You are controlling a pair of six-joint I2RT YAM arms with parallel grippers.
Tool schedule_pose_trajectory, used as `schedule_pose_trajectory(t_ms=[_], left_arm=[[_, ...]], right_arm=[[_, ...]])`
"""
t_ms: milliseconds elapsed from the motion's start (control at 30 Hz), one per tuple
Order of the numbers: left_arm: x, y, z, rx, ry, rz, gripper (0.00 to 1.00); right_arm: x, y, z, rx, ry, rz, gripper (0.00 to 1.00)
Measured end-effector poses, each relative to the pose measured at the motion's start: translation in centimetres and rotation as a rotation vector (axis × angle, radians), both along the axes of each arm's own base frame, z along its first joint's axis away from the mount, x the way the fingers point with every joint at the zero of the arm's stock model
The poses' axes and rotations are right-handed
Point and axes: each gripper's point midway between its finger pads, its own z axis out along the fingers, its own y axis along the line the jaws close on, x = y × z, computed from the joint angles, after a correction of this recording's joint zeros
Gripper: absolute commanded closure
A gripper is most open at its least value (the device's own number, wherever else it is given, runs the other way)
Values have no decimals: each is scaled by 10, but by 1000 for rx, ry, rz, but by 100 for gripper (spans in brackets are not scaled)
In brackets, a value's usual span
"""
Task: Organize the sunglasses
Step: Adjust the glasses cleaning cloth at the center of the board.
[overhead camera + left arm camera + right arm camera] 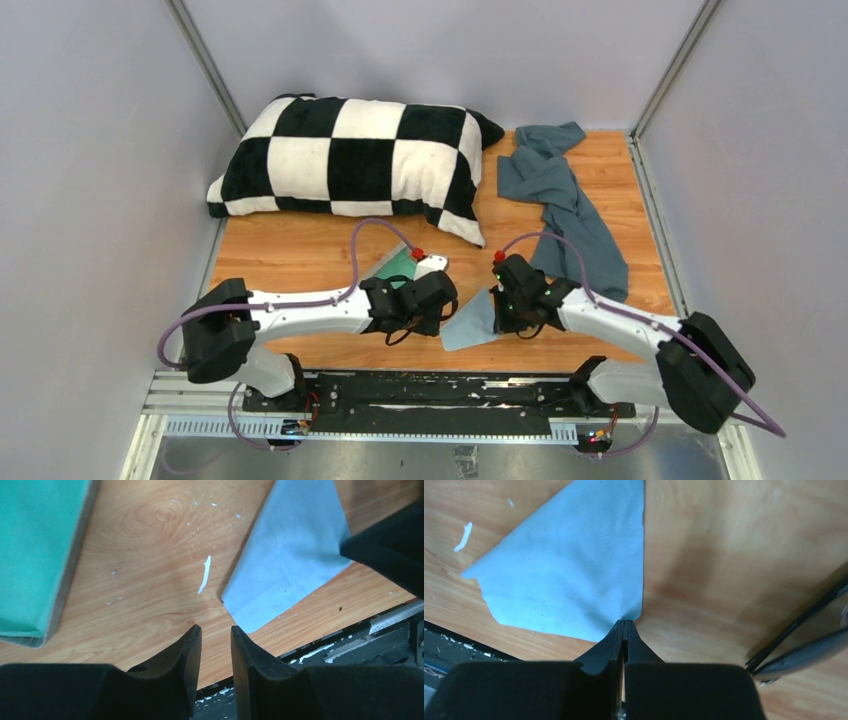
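- You see the sunglasses [804, 652] only in the right wrist view, at its lower right edge. One dark lens and thin black arms lie on the table [724, 555].
- Their long axis slants from the bottom right-of-middle up to the right edge. The frame cuts part of them off, so you cannot tell which end is the front.
- In the top view you cannot make them out.
- Your right gripper [625, 624] has its jaws pressed together on the near corner of the blue cloth [569, 575]. The cloth spreads flat toward the upper left of that view.
- Your left gripper [216, 630] has its jaws a narrow slit apart with nothing between them, above plain wood.
- The left wrist view puts the green case [35, 550] at upper left and the cloth at upper right, with a band of wood between them.
- From the top view, the pillow [350, 155] fills the upper left and a grey towel [560, 200] lies at upper right.
- Little wood separates both from the grippers.
- The black rail [430, 390] runs just beside the cloth's near edge.
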Motion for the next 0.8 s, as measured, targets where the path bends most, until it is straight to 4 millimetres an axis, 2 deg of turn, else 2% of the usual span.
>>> schedule_pose_trajectory(t_ms=[33,67,100,133,200,333,533,800], left_arm=[[-1,-2,-3,1,10,-6,64],[-3,-4,-7,3,24,-13,63],[-5,-6,-10,4,35,-20,62],[-7,-7,-13,6,44,-27,60],[-12,-11,-19,13,61,-39,56],[-22,-19,-24,12,89,-49,55],[-36,-27,-38,19,142,-14,63],[-37,-27,-43,11,166,55,65]], right_arm=[[-7,-1,0,8,-1,-9,97],[-12,-5,-5,-1,16,-36,87],[-21,1,0,24,-3,-20,74],[-27,2,0,29,-1,-28,65],[-32,3,3,37,-9,-50,56],[-27,-4,13,38,-61,-120,53],[-19,-16,21,5,-119,-184,53],[-17,-20,20,-27,-116,-192,53]])
